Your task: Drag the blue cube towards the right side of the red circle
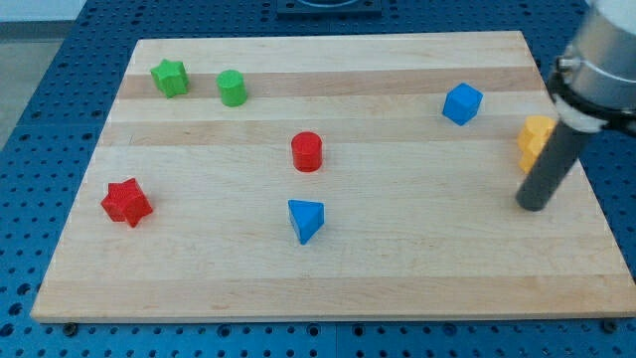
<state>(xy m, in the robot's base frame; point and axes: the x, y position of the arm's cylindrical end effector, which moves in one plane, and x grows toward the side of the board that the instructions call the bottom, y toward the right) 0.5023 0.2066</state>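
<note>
We have no pincer on this rig, so nothing opens, shuts or holds; the arm ends in a dark rod, and my tip (533,207) sits on the board (328,288) near the view's right edge. Nothing is touching the tip.

Blue cube (462,103) lies toward the view's top right, at approx 10 o'clock from the tip and well apart from it. Red circle (307,152) stands near mid-board; the cube is at approx 2 o'clock from it, well apart, w/ bare wood between them.

Yellow block (536,139) sits just beside the rod, at 12 o'clock from the tip; the rod covers part of its right side, so we cannot tell its shape, or whether rod & block touch.

Blue triangle (306,220) lies at 6 o'clock from the red circle, near it but apart.

Red star (126,202) sits near the view's left edge, at approx 8 o'clock from the circle, well apart.

Green star (170,77) & a second green block (233,89), shape unclear, sit near each other at the view's top left, the star at 9 o'clock from its neighbour.

Board rests on a blue perforated table (40,99).
</note>
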